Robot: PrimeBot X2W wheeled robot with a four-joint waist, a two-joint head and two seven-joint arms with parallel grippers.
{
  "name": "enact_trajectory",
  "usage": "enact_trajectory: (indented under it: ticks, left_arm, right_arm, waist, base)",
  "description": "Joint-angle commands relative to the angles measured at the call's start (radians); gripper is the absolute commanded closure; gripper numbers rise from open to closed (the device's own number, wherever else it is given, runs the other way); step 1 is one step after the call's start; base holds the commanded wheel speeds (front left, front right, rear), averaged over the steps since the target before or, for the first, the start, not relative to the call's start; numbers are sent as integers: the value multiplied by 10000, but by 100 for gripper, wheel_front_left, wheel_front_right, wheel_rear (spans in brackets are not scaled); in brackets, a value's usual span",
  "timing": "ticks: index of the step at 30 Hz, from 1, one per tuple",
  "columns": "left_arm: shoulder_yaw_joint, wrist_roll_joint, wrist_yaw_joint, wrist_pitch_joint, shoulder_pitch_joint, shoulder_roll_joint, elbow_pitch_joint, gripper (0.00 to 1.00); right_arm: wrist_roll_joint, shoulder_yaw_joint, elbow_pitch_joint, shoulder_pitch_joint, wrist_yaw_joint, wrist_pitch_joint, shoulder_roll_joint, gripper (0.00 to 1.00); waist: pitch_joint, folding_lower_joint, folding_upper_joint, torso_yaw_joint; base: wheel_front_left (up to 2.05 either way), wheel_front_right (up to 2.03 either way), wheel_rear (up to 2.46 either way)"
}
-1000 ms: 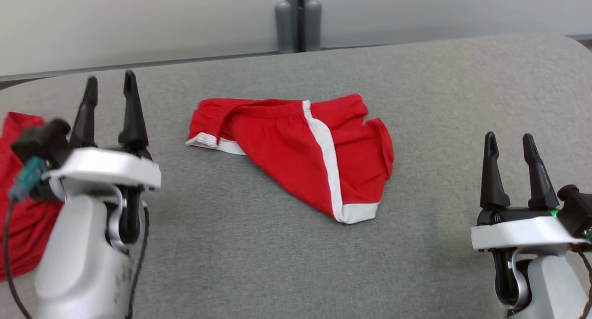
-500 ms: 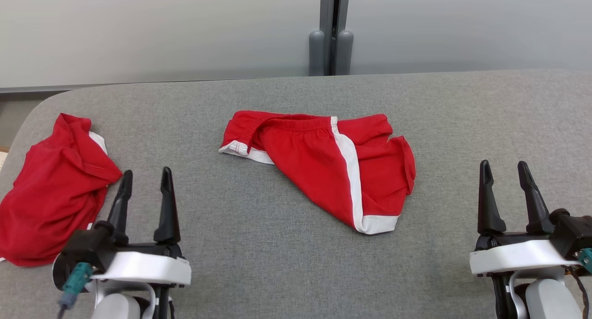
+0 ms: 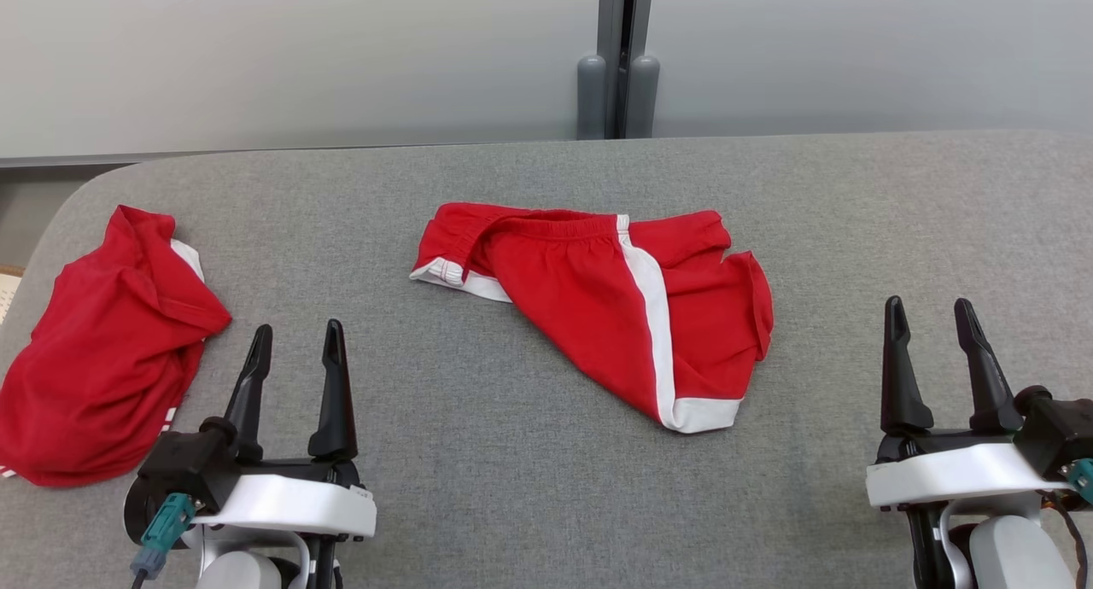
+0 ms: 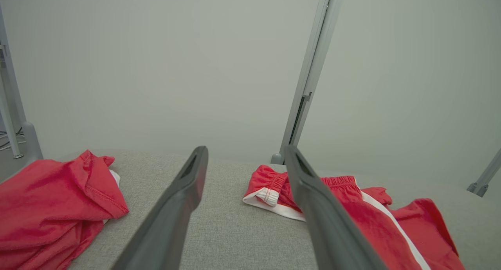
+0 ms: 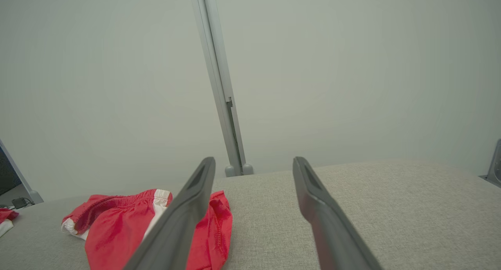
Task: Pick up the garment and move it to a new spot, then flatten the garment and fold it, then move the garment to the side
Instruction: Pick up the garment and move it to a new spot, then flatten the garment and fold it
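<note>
Two grippers hover unclenched and empty over the grey padded table: the left gripper at the lower left of the head view, the right gripper at the lower right, fingers of each spread wide and touching no cloth. Just beside the left gripper, toward the table's left end, lies the garment, a crumpled red heap with a sliver of white sleeve showing along its far edge. A pair of red shorts with a white side stripe lies apart at mid-table, between the two arms.

The garment looks light, thin and limp, likely to sag and drag rather than keep any shape, and perhaps a little slick. A pinch on the raised fold nearest the left gripper seems the surest hold; a single layer may slip free.

Much of the shirt is hidden in its own folds. No lettering or tag can be made out, the collar and hem cannot be told apart, and the heap's lower left corner is cut off by the frame edge.
</note>
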Motion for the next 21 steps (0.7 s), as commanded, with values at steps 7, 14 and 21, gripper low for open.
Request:
enact_trajectory:
  ticks: [7, 14, 21]
  left_arm:
    - [-104, -352, 90, -2, -92, 36, 145, 0]
    - [-378, -50, 62, -2, -402, 35, 297, 0]
    - [-905, 212, 182, -2, -716, 33, 368, 0]
  right_arm:
    - [6, -104, 133, 50, 0, -12, -25, 0]
    - [-278, 355, 1076, -656, 0, -11, -27, 0]
    - [-13, 559, 3489, -2042, 0, 869, -270, 0]
  waist:
    - [136, 0, -1, 126]
    - [683, 0, -1, 435]
    - [1204, 0, -1, 998]
  base:
    - [0, 0, 0]
    - [0, 0, 0]
    - [0, 0, 0]
